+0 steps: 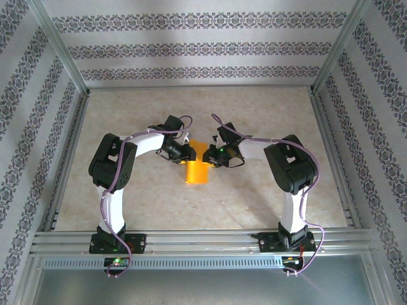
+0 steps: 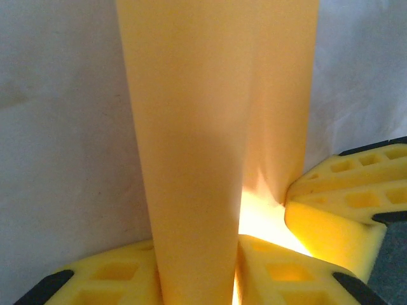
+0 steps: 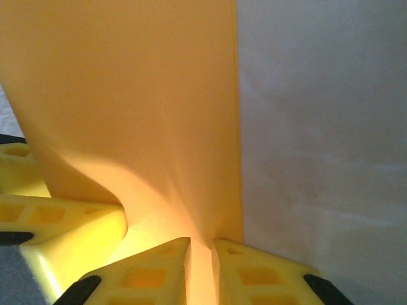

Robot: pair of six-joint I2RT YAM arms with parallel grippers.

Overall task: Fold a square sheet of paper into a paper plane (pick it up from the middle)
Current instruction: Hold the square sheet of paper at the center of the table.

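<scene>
The square sheet of paper (image 1: pixel 196 171) is bright orange and lies doubled over as a narrow strip on the table's middle. My left gripper (image 1: pixel 187 154) and right gripper (image 1: pixel 212 156) meet at its middle from either side. In the left wrist view the sheet of paper (image 2: pixel 210 114) runs up from between the yellow fingers of the left gripper (image 2: pixel 198 246), which is partly open. In the right wrist view the paper (image 3: pixel 140 101) passes through the narrow gap of the right gripper (image 3: pixel 201 246), which is still closing. The paper plane is out of view.
The beige tabletop (image 1: pixel 191 108) lies under the paper, bounded by aluminium rails (image 1: pixel 191 236) at the front and patterned walls (image 1: pixel 191 51) behind and at the sides. The right gripper's yellow fingers (image 2: pixel 340 203) sit close beside the left gripper.
</scene>
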